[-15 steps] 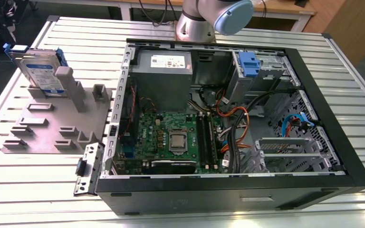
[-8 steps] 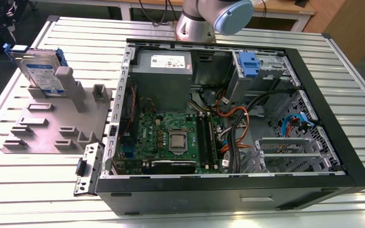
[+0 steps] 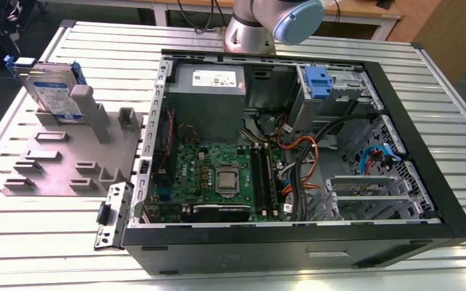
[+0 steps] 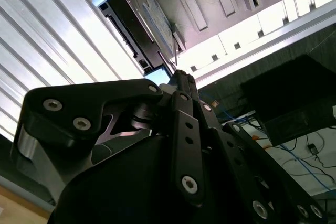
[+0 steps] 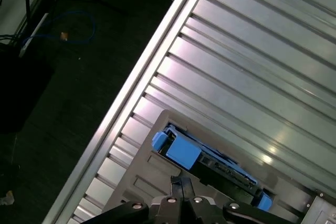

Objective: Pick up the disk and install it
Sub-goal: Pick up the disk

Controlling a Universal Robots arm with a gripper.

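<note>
While the disk (image 3: 51, 91) is standing upright in the grey holder (image 3: 63, 163) at the exterior view's left, beside the open computer case (image 3: 298, 151), my arm (image 3: 269, 24) is standing behind that case. In the second wrist view my gripper (image 4: 178, 77) is hovering near the disk (image 4: 139, 19), jaws pressed together on nothing. In the first wrist view my gripper (image 5: 181, 182) is hanging close to the disk (image 5: 210, 161).

one disk (image 3: 53, 91), one computer case (image 3: 298, 248)

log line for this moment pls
stage: pre-grasp | gripper: shut, empty, not touching disk | disk: upright in grey fixture, outside case
</note>
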